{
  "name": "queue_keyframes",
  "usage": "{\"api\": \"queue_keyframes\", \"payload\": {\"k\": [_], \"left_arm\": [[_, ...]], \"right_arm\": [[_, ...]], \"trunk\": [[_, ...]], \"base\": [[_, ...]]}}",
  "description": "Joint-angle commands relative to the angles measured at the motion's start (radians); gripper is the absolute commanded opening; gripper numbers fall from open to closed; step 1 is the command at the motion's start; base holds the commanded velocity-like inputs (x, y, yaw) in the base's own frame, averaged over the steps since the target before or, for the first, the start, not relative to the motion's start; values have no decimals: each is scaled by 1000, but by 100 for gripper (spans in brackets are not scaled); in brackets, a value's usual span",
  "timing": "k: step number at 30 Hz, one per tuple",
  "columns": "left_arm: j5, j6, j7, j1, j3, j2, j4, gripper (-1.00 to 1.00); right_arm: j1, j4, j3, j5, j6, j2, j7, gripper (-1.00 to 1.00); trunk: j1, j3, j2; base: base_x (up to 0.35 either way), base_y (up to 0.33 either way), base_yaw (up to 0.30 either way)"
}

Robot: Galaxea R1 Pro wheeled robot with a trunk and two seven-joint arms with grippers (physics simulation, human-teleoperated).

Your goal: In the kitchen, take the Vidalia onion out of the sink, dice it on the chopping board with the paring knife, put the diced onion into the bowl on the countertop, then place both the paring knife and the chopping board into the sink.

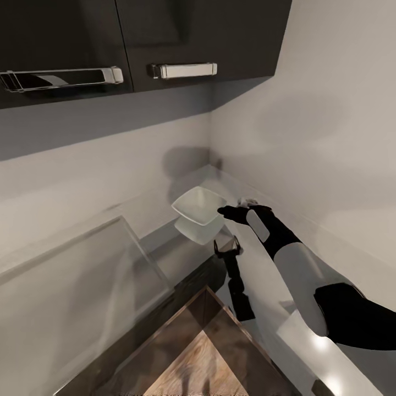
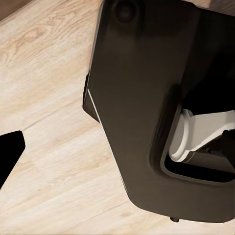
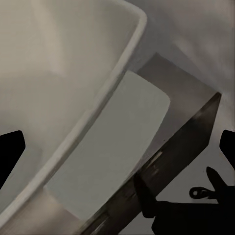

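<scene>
right gripper (image 1: 230,211): its tip sits just beside the near edge of the bowl (image 1: 199,205). in the right wrist view, two dark fingertips (image 3: 10,152) stand at opposite edges of the frame, well apart, so the jaws are spread, with nothing between them. the bowl rim (image 3: 105,93) runs diagonally between the fingertips, and the white interior lies beyond it. the bowl appears raised above the countertop (image 1: 181,258), with a pale reflection directly beneath it; whether it touches the surface cannot be determined.

left gripper (image 1: 228,250): it hangs low over the wooden floor beside the robot's body, out of the head view. the small fork below the bowl is the right gripper's reflection; the left fingers cannot be seen there, so the jaw state cannot be told. in the left wrist view, one dark fingertip (image 2: 9,152) enters from the frame edge, the second is cut off, and a large dark robot body part (image 2: 147,107) covers much of the wooden floor.

above the bowl, dark wall cabinets (image 1: 137,38) with chrome handles (image 1: 184,70) are cut off at the frame top.
</scene>
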Motion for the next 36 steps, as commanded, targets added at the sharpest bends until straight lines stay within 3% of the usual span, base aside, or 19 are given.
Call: {"api": "queue_keyframes", "payload": {"k": [1,11,21,36], "left_arm": [[7,0,-4,1,3,-1,-1,100],[7,0,-4,-1,3,-1,12,100],[6,0,-4,-1,4,-1,17,100],[7,-1,-4,-1,2,-1,25,100]], "right_arm": [[-1,-1,5,-10,3,-1,-8,100],[-1,-1,6,-14,3,-1,-3,100],[-1,-1,5,-10,3,-2,79,100],[-1,-1,7,-14,3,-2,88,100]], "trunk": [[1,-3,-2],[1,-20,-2],[1,-36,-2],[1,-61,-2]], "base": [[0,0,0],[0,0,0],[0,0,0],[0,0,0]]}}
